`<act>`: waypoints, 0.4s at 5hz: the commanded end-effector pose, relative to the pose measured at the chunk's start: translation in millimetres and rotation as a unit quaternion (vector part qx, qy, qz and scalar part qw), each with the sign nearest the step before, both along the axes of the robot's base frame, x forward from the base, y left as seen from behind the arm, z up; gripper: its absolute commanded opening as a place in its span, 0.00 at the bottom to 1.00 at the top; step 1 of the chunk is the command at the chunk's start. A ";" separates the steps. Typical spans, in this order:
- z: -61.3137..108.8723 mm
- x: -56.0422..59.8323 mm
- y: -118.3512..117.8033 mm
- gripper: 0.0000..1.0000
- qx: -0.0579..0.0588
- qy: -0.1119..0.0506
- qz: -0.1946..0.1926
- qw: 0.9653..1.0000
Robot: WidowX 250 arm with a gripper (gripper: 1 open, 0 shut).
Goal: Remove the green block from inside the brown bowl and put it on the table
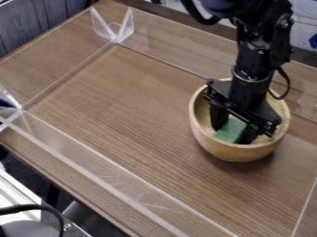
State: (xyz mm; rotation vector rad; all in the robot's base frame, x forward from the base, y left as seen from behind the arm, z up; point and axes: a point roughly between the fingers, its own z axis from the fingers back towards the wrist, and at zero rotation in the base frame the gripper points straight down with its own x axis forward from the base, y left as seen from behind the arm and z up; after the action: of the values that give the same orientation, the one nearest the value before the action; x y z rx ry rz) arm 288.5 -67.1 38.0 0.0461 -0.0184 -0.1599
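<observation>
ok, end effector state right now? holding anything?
End effector: down inside the brown bowl, fingers closed around the green block. Block not lifted yet.

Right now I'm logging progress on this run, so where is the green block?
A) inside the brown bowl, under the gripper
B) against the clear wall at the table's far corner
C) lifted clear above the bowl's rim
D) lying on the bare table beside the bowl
A: the green block shows inside the brown bowl, between the fingers of the gripper, which reaches down into it.
</observation>
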 end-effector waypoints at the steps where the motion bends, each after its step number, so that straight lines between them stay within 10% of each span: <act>1: 19.5 12.3 -0.4 0.00 -0.012 -0.030 0.006 0.999; 2: 23.8 13.4 4.2 0.00 -0.024 -0.031 0.016 0.999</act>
State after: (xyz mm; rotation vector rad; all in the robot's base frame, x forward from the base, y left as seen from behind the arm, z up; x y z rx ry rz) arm 289.1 -61.9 39.4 0.0158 -0.0025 -0.1331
